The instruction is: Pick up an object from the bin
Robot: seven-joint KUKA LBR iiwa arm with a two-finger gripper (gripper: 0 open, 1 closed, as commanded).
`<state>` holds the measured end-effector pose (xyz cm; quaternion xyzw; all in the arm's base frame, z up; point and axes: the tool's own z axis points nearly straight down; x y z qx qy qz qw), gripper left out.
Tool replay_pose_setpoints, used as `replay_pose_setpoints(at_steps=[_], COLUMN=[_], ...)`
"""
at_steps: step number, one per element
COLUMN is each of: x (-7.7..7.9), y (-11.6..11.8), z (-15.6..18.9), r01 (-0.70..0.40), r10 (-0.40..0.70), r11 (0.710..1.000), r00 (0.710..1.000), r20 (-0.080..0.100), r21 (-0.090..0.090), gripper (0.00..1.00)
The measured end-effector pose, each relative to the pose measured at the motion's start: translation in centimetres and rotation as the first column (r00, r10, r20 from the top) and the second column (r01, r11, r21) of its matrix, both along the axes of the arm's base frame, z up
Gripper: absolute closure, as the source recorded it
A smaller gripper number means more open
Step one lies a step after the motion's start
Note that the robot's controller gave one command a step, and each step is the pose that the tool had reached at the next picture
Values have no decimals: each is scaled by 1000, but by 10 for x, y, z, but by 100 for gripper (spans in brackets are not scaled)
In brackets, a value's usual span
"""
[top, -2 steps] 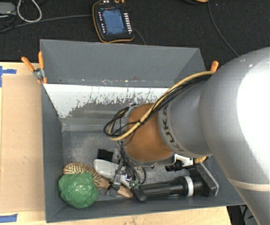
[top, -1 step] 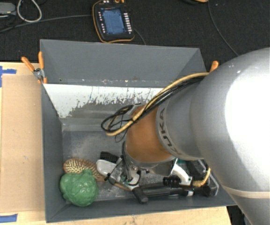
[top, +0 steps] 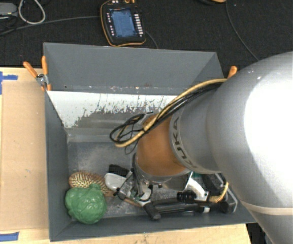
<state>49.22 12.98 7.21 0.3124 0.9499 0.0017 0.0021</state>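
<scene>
Arm (top: 197, 136) lettering: partly hidden.
Gripper (top: 131, 189): low at the bin (top: 57, 151) front — open or closed, I cannot tell.
Beside it: one green lumpy toy (top: 85, 204), one tan woven ball (top: 84, 179).

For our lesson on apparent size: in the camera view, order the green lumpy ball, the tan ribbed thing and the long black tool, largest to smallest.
1. green lumpy ball: covers the most area.
2. long black tool: longer but thin, so close to first.
3. tan ribbed thing: smallest, partly hidden behind the ball.
</scene>
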Motion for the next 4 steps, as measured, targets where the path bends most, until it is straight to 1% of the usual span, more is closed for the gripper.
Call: replay_pose_setpoints(at_steps=[1,2,3,4], x=[0,1,-2,-1], y=[0,-1,-2,-1], z=[3,23,61,99], r01=[1,0,-1,-2], r10=[-1,0,1,2], r11=[1000,1000,1000,1000], r00=[1000,1000,1000,1000], r20=[1,2,-6,-4], r21=[0,-1,-2,-2], gripper=[100,100,100,100])
